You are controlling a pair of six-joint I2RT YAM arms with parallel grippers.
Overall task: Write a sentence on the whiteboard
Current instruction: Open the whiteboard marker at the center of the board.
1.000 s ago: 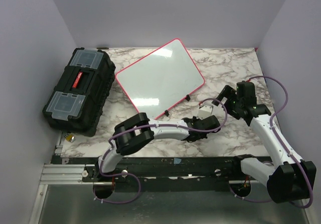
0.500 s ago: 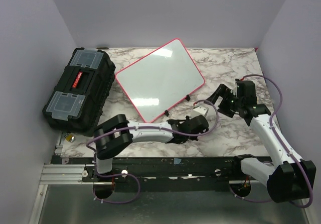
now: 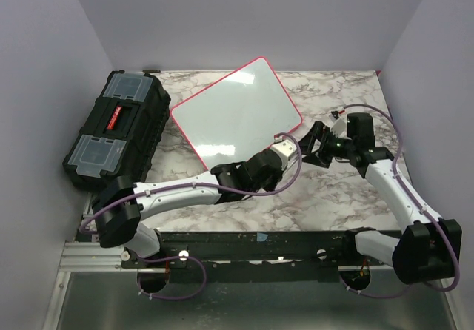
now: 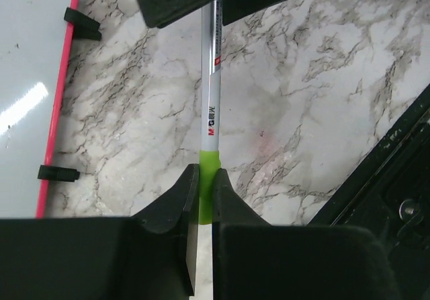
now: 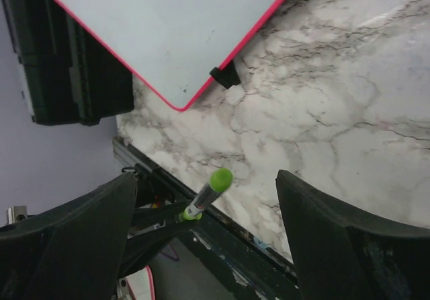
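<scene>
Jaws of the left gripper (image 4: 205, 187) clamp a green-tipped marker (image 4: 210, 98); those of the right gripper (image 5: 203, 191) stand wide around its tip, apparently not touching. The whiteboard (image 3: 237, 115) lies on the table (image 3: 337, 197) beside the toolbox (image 3: 111, 134).

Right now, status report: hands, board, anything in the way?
Left hand shut on marker. Right hand open, flanking marker's green end. Board shows no writing. Toolbox beside board, nothing lying on board.
</scene>
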